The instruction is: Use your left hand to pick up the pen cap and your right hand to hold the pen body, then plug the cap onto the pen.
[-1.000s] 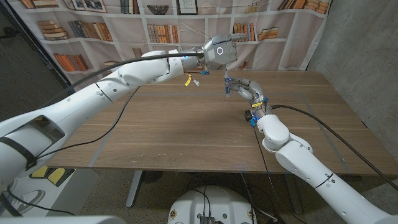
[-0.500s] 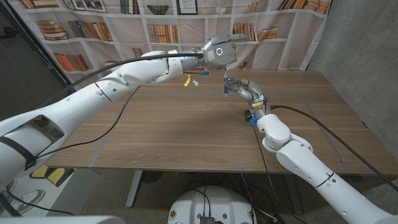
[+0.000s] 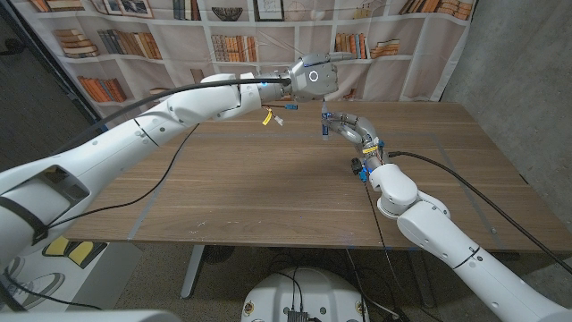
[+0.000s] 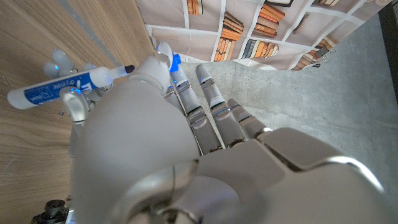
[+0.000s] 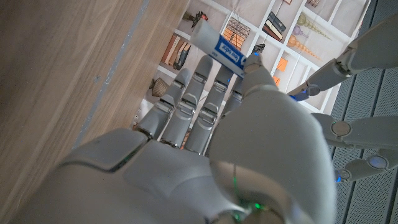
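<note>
My right hand (image 3: 356,128) grips the light, stiff, slick marker (image 4: 62,89) mid-barrel above the worktop (image 3: 268,188); whether my left hand (image 3: 315,79) has the cap, I cannot tell.

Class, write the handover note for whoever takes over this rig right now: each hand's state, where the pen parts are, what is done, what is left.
Right hand: holds the white-and-blue pen body above the wooden table.
Left hand: raised just above the pen, fingers near its dark tip; a small blue piece, probably the cap, sits at its fingertips, though the grip is hard to confirm.
Done: both parts lifted and brought close.
Left: align the cap with the tip and push it on.
</note>
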You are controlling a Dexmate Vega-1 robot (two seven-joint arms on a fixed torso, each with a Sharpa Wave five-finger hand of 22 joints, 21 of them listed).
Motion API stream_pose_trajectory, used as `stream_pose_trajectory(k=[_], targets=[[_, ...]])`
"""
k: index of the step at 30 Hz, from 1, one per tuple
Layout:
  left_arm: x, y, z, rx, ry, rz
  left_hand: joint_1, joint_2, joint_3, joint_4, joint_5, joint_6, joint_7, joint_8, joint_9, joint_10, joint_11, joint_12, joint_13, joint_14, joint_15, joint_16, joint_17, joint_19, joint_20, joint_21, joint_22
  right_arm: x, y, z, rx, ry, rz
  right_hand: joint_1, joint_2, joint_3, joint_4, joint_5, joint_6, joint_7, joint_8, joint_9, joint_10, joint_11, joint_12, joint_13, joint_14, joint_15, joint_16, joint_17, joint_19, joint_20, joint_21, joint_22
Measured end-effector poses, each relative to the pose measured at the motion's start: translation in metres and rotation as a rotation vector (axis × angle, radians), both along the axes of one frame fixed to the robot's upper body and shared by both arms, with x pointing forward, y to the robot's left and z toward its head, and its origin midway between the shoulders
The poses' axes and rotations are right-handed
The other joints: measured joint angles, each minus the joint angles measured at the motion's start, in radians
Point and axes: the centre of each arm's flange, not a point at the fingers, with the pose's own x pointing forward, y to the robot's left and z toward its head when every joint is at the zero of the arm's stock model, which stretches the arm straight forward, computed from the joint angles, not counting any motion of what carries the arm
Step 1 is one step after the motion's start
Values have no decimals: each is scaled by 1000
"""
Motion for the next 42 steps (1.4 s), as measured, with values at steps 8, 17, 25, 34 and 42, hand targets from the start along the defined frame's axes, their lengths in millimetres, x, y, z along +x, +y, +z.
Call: stream_pose_trajectory(k=[8,17,25,34,42], targets=[[4,3,0,2,-2,12,0,0,0,0,4,0,0,0,1,-2,-2,0,0,0,0,0,0,0,0,0,0,2,0,0,-2,8,4,0,0,0,0,0,0,0,-3,0,2,2,-2,0,0,0,0,0,0,0,0,0],[9,6,-1,4,0,25,0,0,4,1,4,0,0,2,1,-2,-2,-2,0,0,0,0,0,0,0,0,0,4,2,1,-5,14,7,0,0,0,0,-1,0,0,-4,-1,2,2,-4,0,0,0,0,-5,0,0,0,0],[11,7,-1,1,6,27,-6,-6,4,1,3,0,0,4,1,-3,-3,-4,11,0,0,0,0,0,0,0,0,4,4,2,-5,16,11,-2,1,0,0,-4,0,0,0,-1,2,2,0,0,0,0,0,-3,0,0,0,0],[14,9,-4,0,16,20,-6,-6,4,1,3,-2,2,4,0,-4,-4,-4,15,0,0,0,0,0,0,0,0,4,6,2,-4,16,14,-2,2,0,0,-4,0,0,0,0,2,2,0,0,0,0,0,-2,0,0,0,0],[16,8,-7,6,25,0,-6,-6,4,1,3,-2,2,4,0,-1,-1,0,15,0,0,0,0,2,-2,0,0,4,7,2,-2,15,15,-3,2,0,0,-4,0,0,0,0,0,0,0,0,0,0,0,-5,0,0,0,0]])
